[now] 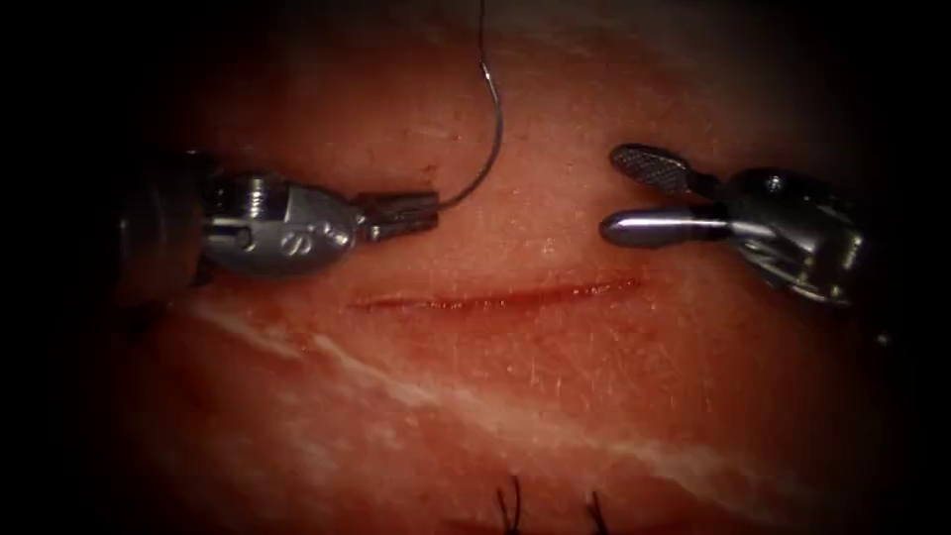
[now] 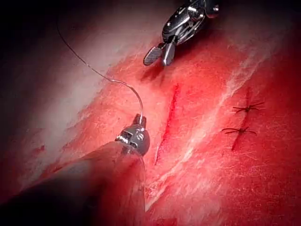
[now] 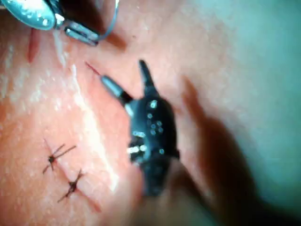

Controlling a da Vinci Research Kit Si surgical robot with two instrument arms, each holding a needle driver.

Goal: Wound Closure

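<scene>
The cut (image 1: 495,295) runs across the tissue (image 1: 555,396) as a thin red line. Above its left end, my left tool (image 1: 421,210) is shut on the curved needle (image 1: 495,139), at the end away from the thread. The needle arcs upward, free of the tissue. From its upper end the thread (image 1: 482,25) rises out of view. My right tool (image 1: 619,196) hovers open above the cut's right end, holding nothing. The left wrist view has the left tool (image 2: 139,121), needle (image 2: 137,96), thread (image 2: 75,52) and cut (image 2: 168,122). In the right wrist view, the right tool (image 3: 126,74) stands open.
Two older stitches with cut thread ends (image 1: 510,505) sit on the tissue below the cut, also seen as dark knots (image 2: 247,108) and stitches (image 3: 54,157). A pale fat streak (image 1: 416,391) crosses the tissue between them and the cut.
</scene>
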